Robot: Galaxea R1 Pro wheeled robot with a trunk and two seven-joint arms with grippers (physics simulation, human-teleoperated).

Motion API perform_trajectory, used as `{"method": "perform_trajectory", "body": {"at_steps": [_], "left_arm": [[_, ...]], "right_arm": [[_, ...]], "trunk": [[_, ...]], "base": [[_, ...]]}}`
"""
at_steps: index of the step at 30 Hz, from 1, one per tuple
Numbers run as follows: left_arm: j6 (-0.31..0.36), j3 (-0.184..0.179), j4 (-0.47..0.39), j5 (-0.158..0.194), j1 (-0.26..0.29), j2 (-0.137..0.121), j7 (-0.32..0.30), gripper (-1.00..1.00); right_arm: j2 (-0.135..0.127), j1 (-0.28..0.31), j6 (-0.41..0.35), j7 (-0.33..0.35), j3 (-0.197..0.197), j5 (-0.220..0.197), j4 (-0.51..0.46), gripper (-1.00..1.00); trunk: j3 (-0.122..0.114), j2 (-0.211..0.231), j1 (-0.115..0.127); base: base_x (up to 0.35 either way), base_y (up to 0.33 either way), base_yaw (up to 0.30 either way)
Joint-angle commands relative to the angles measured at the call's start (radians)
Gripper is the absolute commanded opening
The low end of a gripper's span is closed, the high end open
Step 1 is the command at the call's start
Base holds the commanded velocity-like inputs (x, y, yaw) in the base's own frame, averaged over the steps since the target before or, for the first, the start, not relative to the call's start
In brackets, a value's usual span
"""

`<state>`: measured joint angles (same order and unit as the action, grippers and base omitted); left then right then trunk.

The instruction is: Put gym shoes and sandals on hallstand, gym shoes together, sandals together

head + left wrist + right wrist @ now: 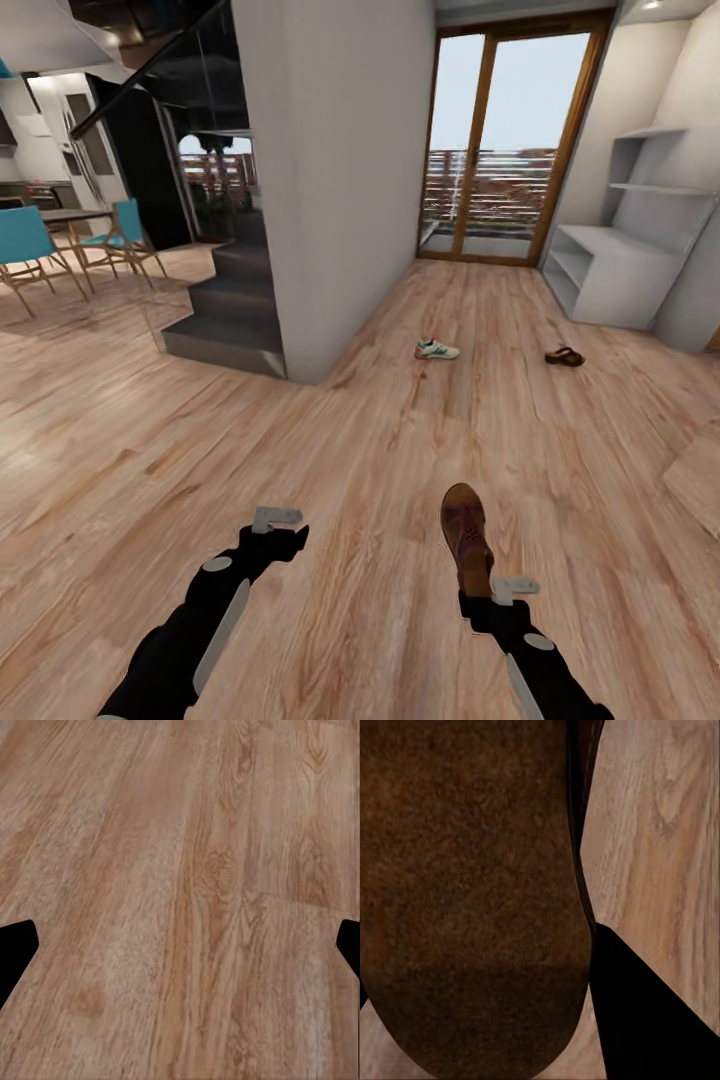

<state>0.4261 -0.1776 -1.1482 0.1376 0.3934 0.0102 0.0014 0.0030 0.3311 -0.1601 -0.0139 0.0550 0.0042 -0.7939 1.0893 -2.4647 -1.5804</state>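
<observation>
Progress is slight: one brown leather sandal (466,536) is gripped by the right pincer (497,592) at lower centre. One white green-striped gym shoe (436,349) and a second sandal (564,356) are left mid-frame on the wood-plank corridor floor (350,460); the pale grey hallstand (610,275) at right is seen bare. The left pincer (277,522) is spread, unloaded.

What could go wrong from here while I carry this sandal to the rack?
The right gripper holds the sandal only by its heel end, so most of it sticks out forward and might slip or swing loose in transit. The gym shoe and second sandal lie on the corridor floor before the hallstand; driving straight in could knock them.
</observation>
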Motion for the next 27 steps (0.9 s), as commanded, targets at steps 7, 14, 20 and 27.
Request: {"method": "perform_trajectory", "body": {"at_steps": [7,14,20,27], "left_arm": [[0.007,0.001,-0.04,0.013,0.001,0.015,0.0,1.0],[0.06,-0.003,-0.102,0.013,0.001,0.017,0.0,1.0],[0.064,-0.003,-0.104,0.013,0.0,0.015,-0.001,1.0],[0.065,-0.003,-0.104,0.014,-0.002,0.015,-0.001,1.0]], "right_arm": [[0.001,0.0,-0.008,-0.003,-0.003,0.002,-0.003,-1.0],[0.002,0.0,-0.009,-0.003,-0.004,0.003,-0.002,-1.0],[0.002,0.0,-0.009,-0.003,-0.004,0.0,0.0,-1.0],[0.002,0.0,-0.007,-0.002,-0.004,0.002,-0.001,-1.0]], "trunk": [[0.001,0.0,0.0],[0.0,0.0,0.0],[-0.004,0.0,0.0],[-0.005,0.0,0.0]], "base": [[0.347,0.0,-0.299],[0.347,0.0,-0.3],[0.347,0.0,-0.287],[0.347,0.0,-0.06]]}}
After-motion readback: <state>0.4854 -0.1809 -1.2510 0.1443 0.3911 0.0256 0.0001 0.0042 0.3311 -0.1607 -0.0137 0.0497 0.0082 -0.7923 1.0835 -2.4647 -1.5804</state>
